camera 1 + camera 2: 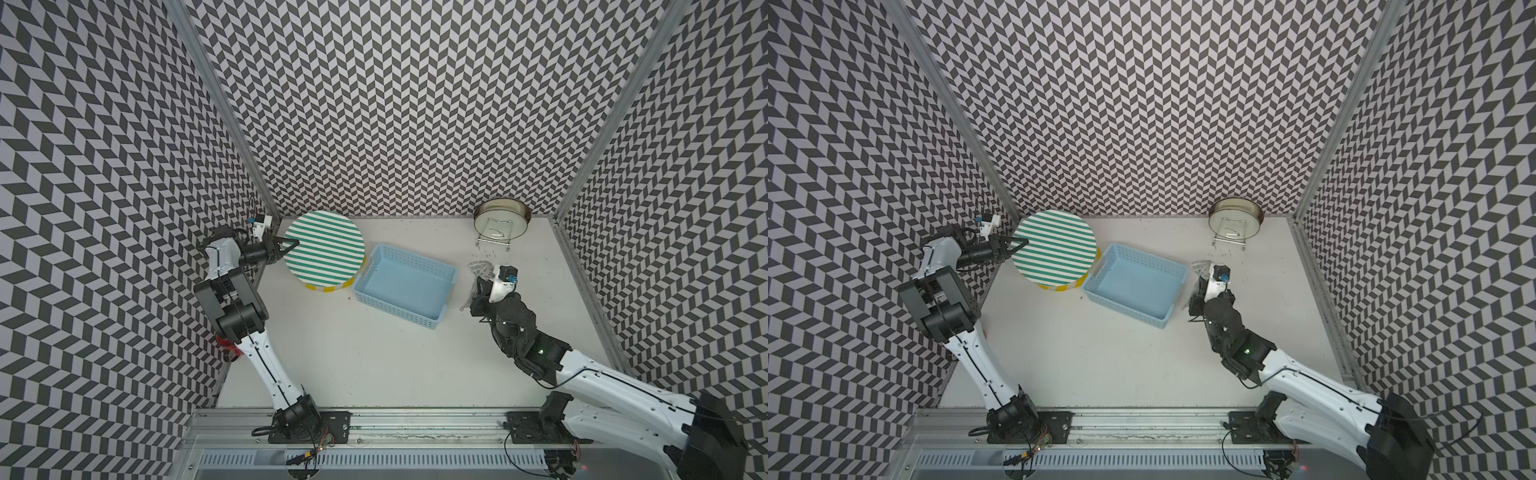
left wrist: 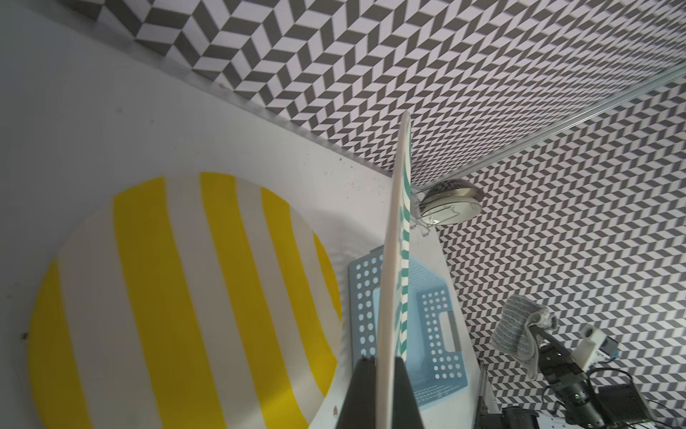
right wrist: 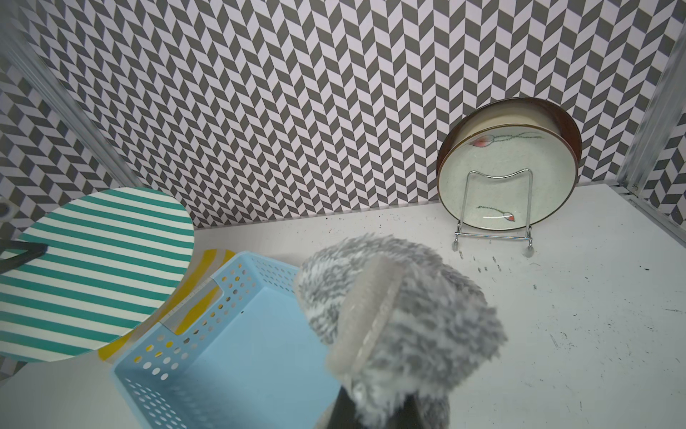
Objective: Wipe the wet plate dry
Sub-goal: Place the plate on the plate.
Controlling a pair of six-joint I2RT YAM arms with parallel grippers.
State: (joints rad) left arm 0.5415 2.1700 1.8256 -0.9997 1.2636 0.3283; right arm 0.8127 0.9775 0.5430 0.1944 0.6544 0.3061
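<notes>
Top views, left jaws clamping round striped plate [image 1: 328, 245], right jaws clamping fluffy cloth [image 1: 478, 268]

left fingers [image 1: 287, 245] clamp the striped plate [image 1: 328, 249] by its rim.

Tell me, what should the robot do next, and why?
Probably lower the round green-and-white striped plate onto the yellow-and-white striped disc beneath it and let go. The left hand holds that plate lifted by its rim, and cloth and plate are apart.
</notes>
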